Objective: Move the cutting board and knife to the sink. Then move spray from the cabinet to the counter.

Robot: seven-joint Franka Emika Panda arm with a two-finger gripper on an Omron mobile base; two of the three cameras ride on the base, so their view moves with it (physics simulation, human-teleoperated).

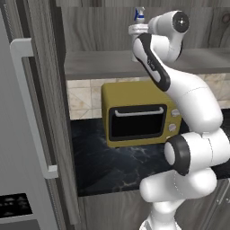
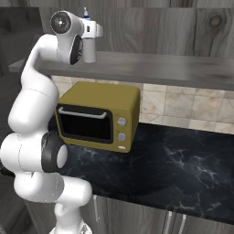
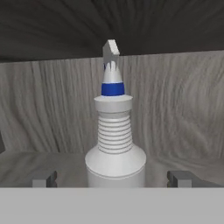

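Observation:
The spray (image 3: 114, 144), a white bottle with a blue-banded nozzle, stands upright on the grey shelf of the cabinet (image 1: 99, 63). Its nozzle (image 1: 139, 14) pokes up beside my raised wrist, and the spray tip (image 2: 85, 13) also shows above the hand from the right. My gripper (image 3: 113, 179) is open, level with the bottle's upper body, one fingertip (image 3: 43, 179) on each side and apart from it. Below the shelf lies the black counter (image 2: 173, 169). The cutting board, knife and sink are out of view.
A yellow oven (image 1: 139, 112) sits on the counter under the shelf, close behind my arm. A tall grey fridge door with a bar handle (image 1: 27, 134) fills the left. The cabinet's wood-grain back wall (image 3: 183, 109) is close behind the bottle.

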